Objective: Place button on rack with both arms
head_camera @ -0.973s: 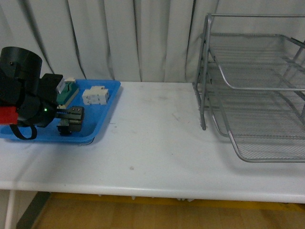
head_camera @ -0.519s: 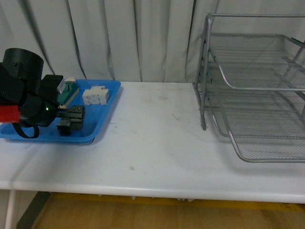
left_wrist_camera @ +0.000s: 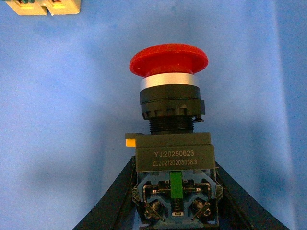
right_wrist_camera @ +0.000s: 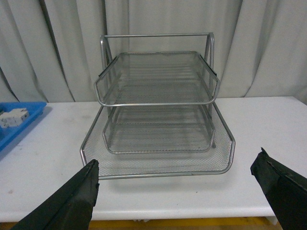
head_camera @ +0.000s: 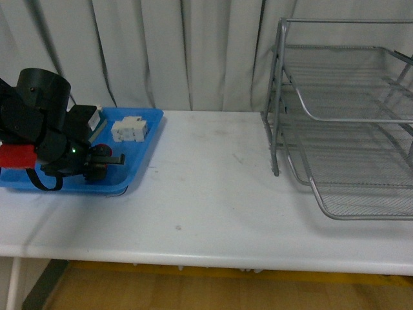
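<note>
**One button pinched, two trays waiting**

Left claw [left_wrist_camera: 175,167] is clamped on the one button [left_wrist_camera: 169,96], a finger pressed against each side of its boxy body, red cap pointing away from the wrist. It sits over the blue tray [head_camera: 139,166], at the far left of the tabletop [head_camera: 213,194]. One white block [head_camera: 128,128] lies in that tray. Well apart, on the right, stands the single rack [head_camera: 342,116], two mesh trays stacked. Right claw [right_wrist_camera: 177,191] is spread wide, holding nothing, facing the rack's front.

front: wide | left wrist: close on tray [left_wrist_camera: 57,96] | right wrist, front: share rack [right_wrist_camera: 153,104]
</note>
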Controlling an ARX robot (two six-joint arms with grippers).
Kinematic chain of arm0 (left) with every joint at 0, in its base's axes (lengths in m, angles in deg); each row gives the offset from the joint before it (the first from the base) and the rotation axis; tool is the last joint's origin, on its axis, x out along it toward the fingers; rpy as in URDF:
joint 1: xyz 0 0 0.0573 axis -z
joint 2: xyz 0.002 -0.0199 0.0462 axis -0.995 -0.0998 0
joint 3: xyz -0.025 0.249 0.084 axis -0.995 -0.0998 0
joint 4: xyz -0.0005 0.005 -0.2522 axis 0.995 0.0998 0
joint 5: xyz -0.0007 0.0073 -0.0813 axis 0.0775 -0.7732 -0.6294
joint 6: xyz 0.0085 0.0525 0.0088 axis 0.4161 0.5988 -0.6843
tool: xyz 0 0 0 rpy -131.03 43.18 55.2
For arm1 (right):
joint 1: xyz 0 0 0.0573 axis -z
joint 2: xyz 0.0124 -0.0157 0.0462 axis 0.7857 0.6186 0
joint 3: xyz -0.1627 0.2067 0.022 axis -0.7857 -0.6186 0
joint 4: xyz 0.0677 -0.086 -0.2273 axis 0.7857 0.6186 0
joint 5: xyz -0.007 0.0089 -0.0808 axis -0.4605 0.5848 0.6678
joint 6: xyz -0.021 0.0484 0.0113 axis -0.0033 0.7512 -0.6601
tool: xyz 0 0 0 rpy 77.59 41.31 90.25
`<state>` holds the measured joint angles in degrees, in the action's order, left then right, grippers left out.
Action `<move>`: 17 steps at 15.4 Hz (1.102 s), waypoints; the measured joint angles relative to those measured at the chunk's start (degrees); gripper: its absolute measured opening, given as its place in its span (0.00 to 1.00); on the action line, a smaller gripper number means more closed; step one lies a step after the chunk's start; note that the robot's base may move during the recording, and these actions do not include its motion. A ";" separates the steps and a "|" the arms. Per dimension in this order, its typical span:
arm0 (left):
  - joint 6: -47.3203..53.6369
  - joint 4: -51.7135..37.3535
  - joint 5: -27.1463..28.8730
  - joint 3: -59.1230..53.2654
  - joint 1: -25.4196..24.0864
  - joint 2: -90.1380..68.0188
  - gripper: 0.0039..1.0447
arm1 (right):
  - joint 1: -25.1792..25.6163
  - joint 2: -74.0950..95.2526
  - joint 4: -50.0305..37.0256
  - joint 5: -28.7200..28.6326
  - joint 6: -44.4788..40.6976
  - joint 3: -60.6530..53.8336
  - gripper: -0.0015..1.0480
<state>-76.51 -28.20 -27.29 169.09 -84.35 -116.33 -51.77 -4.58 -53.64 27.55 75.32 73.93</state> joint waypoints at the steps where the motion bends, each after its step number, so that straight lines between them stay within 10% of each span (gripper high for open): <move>1: -0.28 -1.03 -0.92 -1.66 0.00 1.62 0.35 | 0.00 0.00 0.00 -0.02 0.00 0.00 0.94; 10: -0.26 -13.20 -9.84 -39.78 -1.68 44.02 0.35 | 0.00 0.00 0.00 0.00 0.00 0.00 0.94; 13: 1.84 -10.08 -14.25 -61.16 -12.26 67.32 0.35 | 0.00 0.00 0.00 -0.02 0.00 0.00 0.94; 17: 1.75 -11.47 -16.02 -62.77 -13.18 68.00 0.35 | 0.00 0.00 0.00 0.00 0.00 0.00 0.94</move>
<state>-74.76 -39.68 -43.31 106.31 -97.53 -48.33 -51.77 -4.58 -53.64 27.55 75.32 73.93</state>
